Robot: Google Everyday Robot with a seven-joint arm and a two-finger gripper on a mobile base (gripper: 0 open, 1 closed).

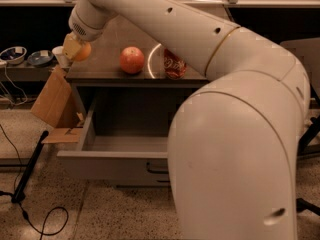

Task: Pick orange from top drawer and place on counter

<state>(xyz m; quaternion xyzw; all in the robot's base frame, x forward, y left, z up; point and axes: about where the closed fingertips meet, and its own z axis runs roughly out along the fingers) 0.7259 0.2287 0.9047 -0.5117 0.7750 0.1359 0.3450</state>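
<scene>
Pale jaws around orange [84, 52] over counter [102, 70] edge; apple [132, 60], can [174, 65] beside.

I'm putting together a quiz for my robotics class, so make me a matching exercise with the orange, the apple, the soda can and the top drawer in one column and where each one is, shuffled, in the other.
Column one
1. orange
2. apple
3. soda can
4. top drawer

Column two
A. pulled open below the counter
B. held by the gripper at the counter's left end
C. standing on the counter, partly hidden by the arm
D. resting on the counter, in full view

Pairs: 1-B, 2-D, 3-C, 4-A
</scene>
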